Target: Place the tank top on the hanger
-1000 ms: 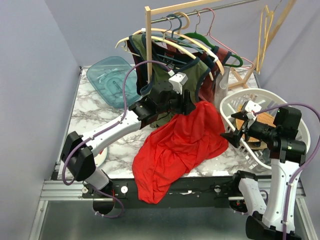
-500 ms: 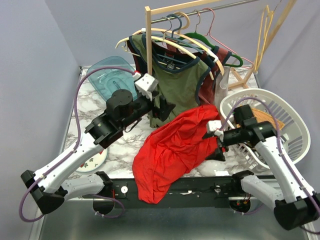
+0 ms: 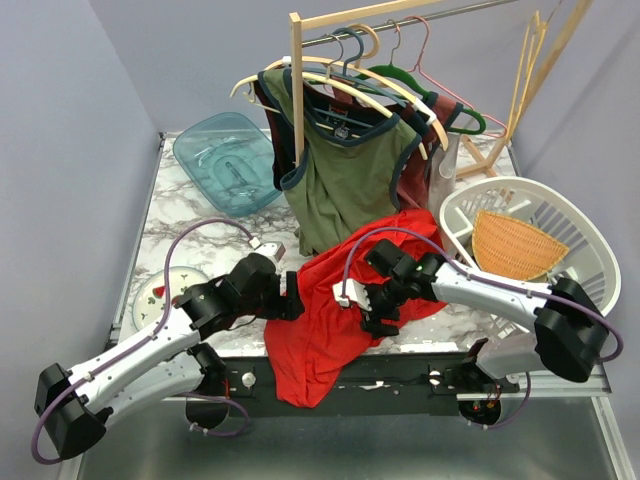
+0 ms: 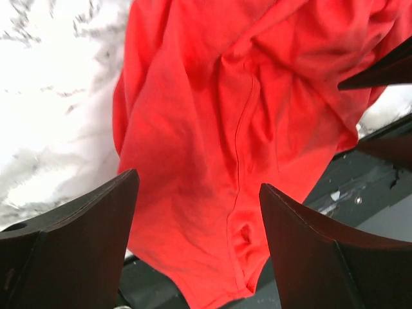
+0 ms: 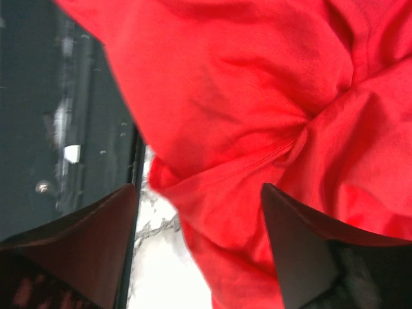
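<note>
The red tank top [image 3: 350,290] lies crumpled on the marble counter [image 3: 190,225], one end spilling over the near edge and hanging in front of the arms' mounting rail. It is not yet on any hanger. Both arms stoop low over it. The left gripper [image 3: 293,303] sits at the tank top's left border, its jaws spread wide and empty; its wrist view looks past the fingers [image 4: 84,238] onto a seam running down the hanging cloth. The right gripper [image 3: 372,310] hovers over the tank top's middle, jaws likewise apart and holding nothing, and the right wrist camera shows a hemmed fold [image 5: 244,161] between them. The paired approach suggests each arm is seeking an edge so the limp fabric can be lifted and spread. Just behind the tank top, an olive-green top [image 3: 350,180] hangs from the clothes rack [image 3: 296,90]. To the tank top's right stands a white laundry basket [image 3: 590,245]. What seems to be the thin yellow hanger [image 3: 521,80] hangs well beyond the tank top, back right.
</note>
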### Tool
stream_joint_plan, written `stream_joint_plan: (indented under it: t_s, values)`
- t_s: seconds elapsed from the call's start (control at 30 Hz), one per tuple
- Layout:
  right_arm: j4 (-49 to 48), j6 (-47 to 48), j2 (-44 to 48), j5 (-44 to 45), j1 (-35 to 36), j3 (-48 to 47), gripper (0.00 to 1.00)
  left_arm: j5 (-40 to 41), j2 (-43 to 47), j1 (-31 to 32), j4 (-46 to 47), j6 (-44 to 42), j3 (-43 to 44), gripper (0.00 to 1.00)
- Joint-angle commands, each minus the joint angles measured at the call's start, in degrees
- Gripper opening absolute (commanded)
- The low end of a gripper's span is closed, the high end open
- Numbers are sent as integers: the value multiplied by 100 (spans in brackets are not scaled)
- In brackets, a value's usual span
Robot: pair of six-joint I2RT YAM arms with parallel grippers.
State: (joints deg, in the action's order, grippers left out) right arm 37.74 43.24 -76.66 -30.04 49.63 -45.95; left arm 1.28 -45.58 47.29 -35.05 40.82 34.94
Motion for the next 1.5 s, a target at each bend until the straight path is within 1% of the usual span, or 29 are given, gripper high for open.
stream_joint_plan:
  t_s: [0.0,0.03,0.1,0.13,0.2,0.23,0.3,0.33,0.4,0.5,0.53,0.63,0.67,0.9,1.0,1.03,1.1,1.2,1.23,1.3,1.33,1.43,1.47]
  values:
    - [-407,-519,-235,543,161,78,72,-329,-3,280,-371,454,-40,86]
    - [-373,-527,-279,543,170,87,66,-356,-55,342,-380,419,-22,86]
    - [-337,-554,-331,543,188,87,60,-295,-257,587,-485,339,83,87]
    - [-311,-563,-410,526,196,87,51,-243,-328,693,-529,313,127,87]
    - [-267,-580,-481,561,205,43,40,54,-547,895,-652,382,224,87]
    - [-162,-572,-533,630,205,8,22,179,-618,1149,-687,444,241,87]
    - [-39,-580,-560,719,205,-106,2,546,-828,1396,-792,654,285,87]
    - [92,-606,-525,806,197,-142,1,671,-899,1632,-828,725,294,87]
    - [321,-563,-333,842,136,-308,0,855,-1109,1871,-872,857,347,87]
    - [874,-379,88,658,-321,-537,0,1155,-1399,2249,-925,1042,443,87]
    - [1119,-274,221,518,-618,-668,0,1277,-1479,2337,-934,1094,470,87]
    - [1359,-229,624,420,-1015,-792,0,1436,-1804,2531,-1030,1130,619,87]
    - [1342,-263,713,438,-1069,-792,0,1506,-1892,2575,-1039,1139,698,87]
    - [1104,-563,1294,587,-1596,-634,0,1761,-2595,2803,-1249,1165,848,76]
    - [1096,-545,1400,596,-1719,-477,1,1806,-2631,2891,-1198,1192,883,72]
    - [1061,-571,1408,622,-1746,-450,0,1788,-2614,2900,-1154,1183,874,64]
    - [999,-650,1443,701,-1798,-441,0,1762,-2622,2900,-1057,1157,866,59]
    - [867,-773,1531,833,-2079,-581,0,1700,-2727,2900,-952,1122,769,58]
    - [824,-800,1558,842,-2289,-694,0,1683,-2754,2900,-916,1113,734,58]
    - [823,-791,1593,781,-2483,-827,0,1683,-2824,2900,-846,1086,664,58]
    - [867,-748,1602,694,-2623,-880,0,1709,-2833,2900,-837,1086,655,52]
    - [946,-730,1602,614,-2721,-1056,0,1858,-2798,2900,-837,1051,698,25]
    - [946,-721,1593,605,-2730,-1117,0,1954,-2772,2900,-863,1025,794,22]
